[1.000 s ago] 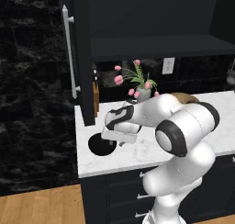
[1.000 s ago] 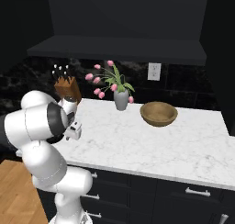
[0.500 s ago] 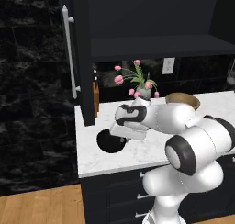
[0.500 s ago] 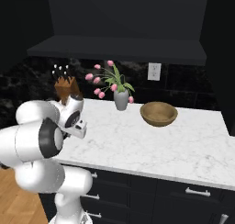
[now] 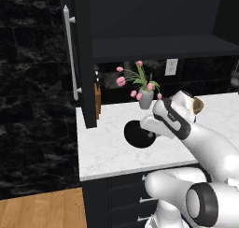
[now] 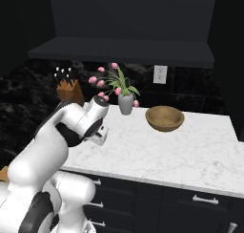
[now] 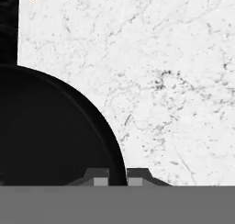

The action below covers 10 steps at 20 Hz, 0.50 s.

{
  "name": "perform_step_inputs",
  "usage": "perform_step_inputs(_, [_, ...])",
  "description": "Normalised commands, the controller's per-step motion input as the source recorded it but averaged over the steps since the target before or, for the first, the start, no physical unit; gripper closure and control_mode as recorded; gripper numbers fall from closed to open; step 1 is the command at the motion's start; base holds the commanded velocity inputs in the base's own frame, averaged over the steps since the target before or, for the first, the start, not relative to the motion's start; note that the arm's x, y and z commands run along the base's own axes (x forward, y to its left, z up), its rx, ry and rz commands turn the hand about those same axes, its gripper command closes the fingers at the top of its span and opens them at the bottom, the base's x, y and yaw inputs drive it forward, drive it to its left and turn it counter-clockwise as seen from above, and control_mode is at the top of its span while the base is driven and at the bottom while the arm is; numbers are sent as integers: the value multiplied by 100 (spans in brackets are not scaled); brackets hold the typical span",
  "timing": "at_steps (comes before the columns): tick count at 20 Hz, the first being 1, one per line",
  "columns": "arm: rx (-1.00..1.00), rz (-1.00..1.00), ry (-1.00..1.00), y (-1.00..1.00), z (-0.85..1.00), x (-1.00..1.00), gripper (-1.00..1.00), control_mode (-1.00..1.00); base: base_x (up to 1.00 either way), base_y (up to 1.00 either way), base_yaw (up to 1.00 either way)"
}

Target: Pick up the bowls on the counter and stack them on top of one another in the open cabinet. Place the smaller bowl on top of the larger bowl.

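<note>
Seemingly pincer (image 7: 117, 177) clamps black bowl (image 7: 50, 131) rim between tips.

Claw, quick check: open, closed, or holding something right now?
Claw: closed on the rim of the black bowl, one fingertip inside the rim and one outside; the bowl is held tilted above the counter.

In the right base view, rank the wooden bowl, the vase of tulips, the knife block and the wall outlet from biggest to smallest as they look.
1. Vase of tulips, counting its flowers
2. Wooden bowl
3. Knife block, partly hidden behind the arm
4. Wall outlet

The first two are close, and the bowl sits nearer the camera.
</note>
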Motion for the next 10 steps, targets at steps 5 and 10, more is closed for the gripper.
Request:
perform_step_inputs(5, [9,-23,5,-100,83,-10,100,-100,0,0,0])
perform_step_inputs(10, [8,-25,8,-100,70,0,100,-100,0,0,0])
